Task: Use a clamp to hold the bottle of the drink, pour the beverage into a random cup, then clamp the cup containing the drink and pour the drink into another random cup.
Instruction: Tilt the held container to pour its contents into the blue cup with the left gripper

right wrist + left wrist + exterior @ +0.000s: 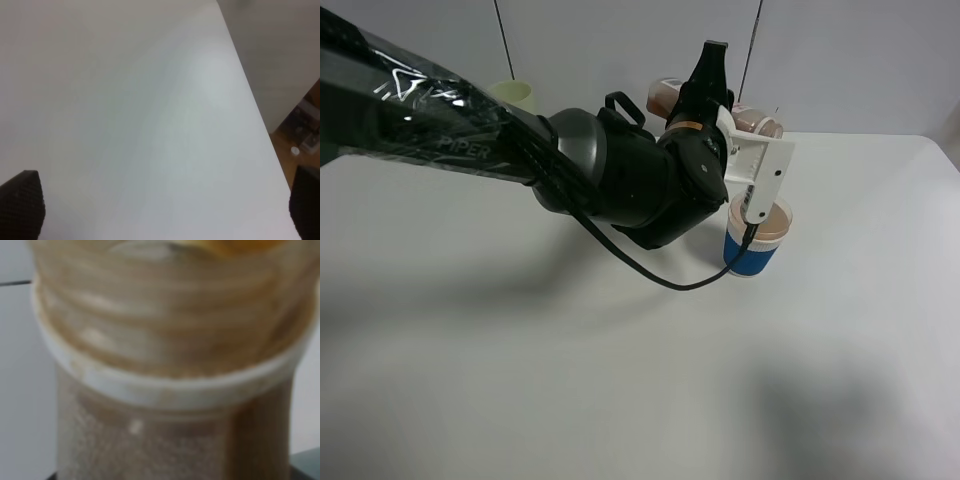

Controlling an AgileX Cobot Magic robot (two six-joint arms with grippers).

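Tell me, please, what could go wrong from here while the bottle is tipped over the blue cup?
1. The blue cup looks full nearly to its rim, so further pouring from the bottle may overflow onto the table.
2. The left arm's camera mount and cable hang close over the cup in the exterior view; pulling away carelessly might knock it over.
3. The bottle's neck is uncapped, so it may drip when righted.

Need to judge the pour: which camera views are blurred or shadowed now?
Left wrist: the bottle fills the frame, badly out of focus. Exterior high: sharp, the blue cup clear, soft shadows on the table. Right wrist: slightly soft, mild glare on the table.
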